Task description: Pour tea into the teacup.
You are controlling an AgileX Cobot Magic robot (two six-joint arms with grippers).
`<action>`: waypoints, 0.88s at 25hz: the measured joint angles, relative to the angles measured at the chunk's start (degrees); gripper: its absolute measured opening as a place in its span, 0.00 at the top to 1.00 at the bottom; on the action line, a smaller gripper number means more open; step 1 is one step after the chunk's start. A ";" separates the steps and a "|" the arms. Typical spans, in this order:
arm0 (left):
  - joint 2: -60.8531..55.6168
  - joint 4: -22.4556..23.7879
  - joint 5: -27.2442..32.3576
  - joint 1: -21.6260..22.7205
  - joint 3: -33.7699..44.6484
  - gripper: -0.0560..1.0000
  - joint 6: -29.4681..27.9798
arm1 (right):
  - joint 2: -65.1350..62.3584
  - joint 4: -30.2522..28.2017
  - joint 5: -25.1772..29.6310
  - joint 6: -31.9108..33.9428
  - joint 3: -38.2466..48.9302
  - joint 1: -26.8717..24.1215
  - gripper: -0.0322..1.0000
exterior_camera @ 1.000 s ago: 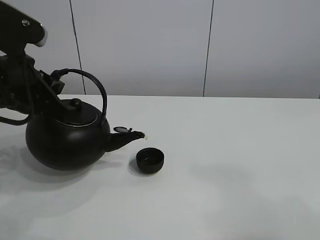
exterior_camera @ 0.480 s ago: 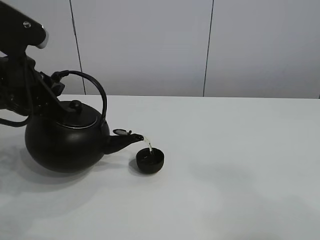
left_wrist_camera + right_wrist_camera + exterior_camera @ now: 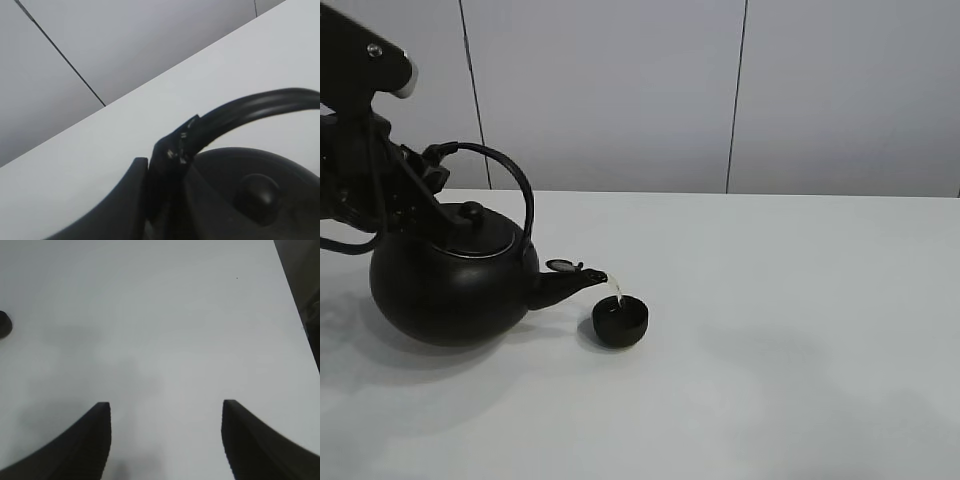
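A large black round kettle [image 3: 450, 290] is tipped toward the right on the white table [image 3: 800, 330]. Its arched handle [image 3: 505, 170] is held by my left gripper [image 3: 425, 165], which is shut on it; the wrist view shows the jaws clamped on the handle [image 3: 200, 132] above the lid knob [image 3: 257, 187]. A thin stream of tea [image 3: 617, 290] runs from the spout [image 3: 582, 277] into the small black teacup [image 3: 621, 320]. My right gripper [image 3: 165, 440] is open and empty over bare table; the teacup's edge [image 3: 4, 324] shows at that view's border.
A pale panelled wall [image 3: 620, 90] stands behind the table's back edge. The table's edge [image 3: 295, 305] shows in the right wrist view, with dark floor beyond it.
The kettle has tipped further forward and its spout has dropped toward the teacup. Tea now streams from the spout into the cup; a second ago none was flowing.
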 joint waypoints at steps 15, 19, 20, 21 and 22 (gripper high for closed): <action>0.00 2.97 -6.99 2.11 4.85 0.84 -23.30 | 0.00 0.00 0.00 0.00 0.00 0.00 0.54; 0.00 9.75 -10.46 6.34 8.08 0.84 -31.92 | 0.00 0.00 0.00 0.00 0.00 0.00 0.54; 0.00 11.46 -11.36 7.56 8.79 0.84 -33.60 | 0.00 0.00 0.00 0.00 0.00 0.00 0.54; 0.00 13.50 -12.90 8.56 9.66 0.84 -35.60 | 0.00 0.00 0.00 0.00 0.00 0.00 0.54; 0.00 15.35 -13.91 9.73 10.50 0.84 -37.22 | 0.00 0.00 0.00 0.00 0.00 0.00 0.54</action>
